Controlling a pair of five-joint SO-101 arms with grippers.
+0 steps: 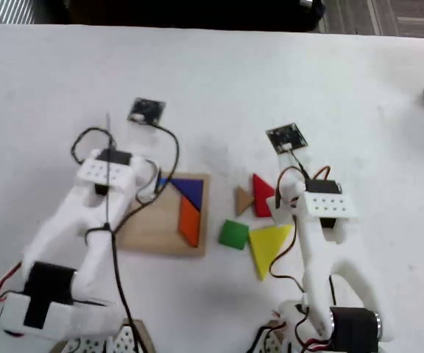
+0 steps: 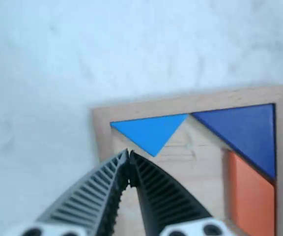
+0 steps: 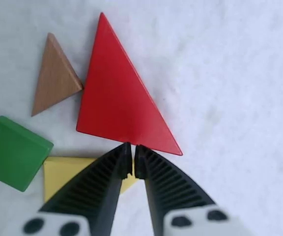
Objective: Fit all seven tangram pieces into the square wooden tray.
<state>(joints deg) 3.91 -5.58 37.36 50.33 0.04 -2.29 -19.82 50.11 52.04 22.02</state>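
A: How far along are we?

B: By our count, three of seven are in. The tray [image 1: 150, 234] sits left of centre on the table [image 1: 65, 73]. The dark blue triangle [image 2: 244, 130] fills its far right corner. The orange piece [image 2: 252, 191] lies against the right wall on the near side of it. The light blue triangle [image 2: 151, 132] runs along the far wall, its corner meeting the dark blue one.

A: And the other four?

B: They are loose to the right of the tray. The brown triangle [image 3: 55, 78] touches the red triangle [image 3: 119, 98] at one corner. The green square [image 3: 14, 152] lies nearer, with the yellow triangle [image 3: 65, 172] just beside it on the right.

A: Are we holding anything?

B: No. Our left gripper [image 2: 129, 157] hangs over the left part of the tray, just short of the light blue triangle. Its jaws are pressed tip to tip with nothing in them. Our right gripper [image 3: 133, 150] is at the near edge of the red triangle. Only a sliver shows between its jaws, and it is empty too. We cannot tell whether it touches the piece.

A: So what is left?

B: We judge the bare near left half of the tray has to take all four. The two big triangles look like the tightest fit, and the right jaws must open before they can lift anything.
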